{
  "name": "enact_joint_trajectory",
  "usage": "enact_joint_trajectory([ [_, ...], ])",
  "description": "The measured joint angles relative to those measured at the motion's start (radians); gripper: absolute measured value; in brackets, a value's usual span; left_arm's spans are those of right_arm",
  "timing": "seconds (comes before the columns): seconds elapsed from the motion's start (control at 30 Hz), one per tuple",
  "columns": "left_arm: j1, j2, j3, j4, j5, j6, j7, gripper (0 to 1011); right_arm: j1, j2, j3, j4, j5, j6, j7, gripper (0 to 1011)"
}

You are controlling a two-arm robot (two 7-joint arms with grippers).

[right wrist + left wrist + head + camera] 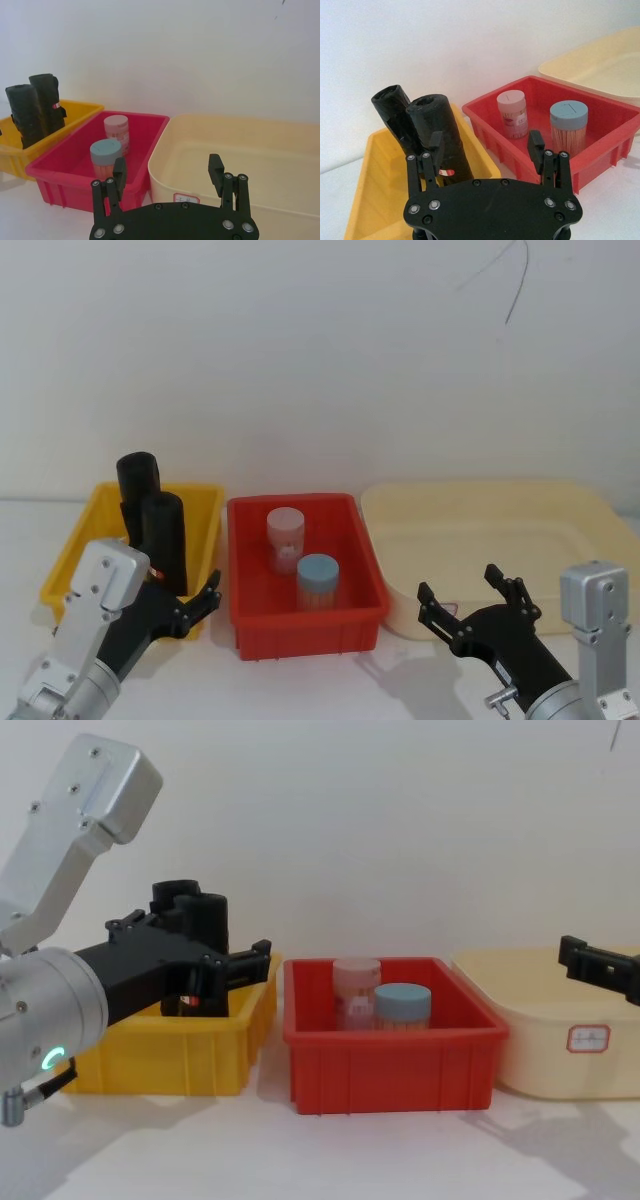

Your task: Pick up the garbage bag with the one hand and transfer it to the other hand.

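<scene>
Two black rolls stand leaning in the yellow bin [68, 565]. The nearer one is the garbage bag [165, 535] [442, 137], with a small red mark low on its side. The second roll [138, 478] leans behind it. My left gripper [200, 600] [486, 145] [195, 948] is open at the bin's front right corner, right in front of the garbage bag, one finger [435, 145] overlapping it. I cannot tell whether it touches. My right gripper [458, 585] [168, 167] is open and holds nothing, hovering at the near edge of the beige tub [480, 530].
A red bin [310, 635] sits in the middle, holding a pink-lidded jar [285, 533] and a blue-lidded jar [318, 580]. The beige tub on the right has nothing in it. A white wall stands close behind the bins.
</scene>
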Motion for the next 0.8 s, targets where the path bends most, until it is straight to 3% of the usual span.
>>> enact_joint_trajectory([
  [0.8,-0.001,-0.003,0.000,-0.003,0.010,0.002,0.007,1001,0.000,0.000,0.000,0.000,0.000,0.000,0.000,1000],
])
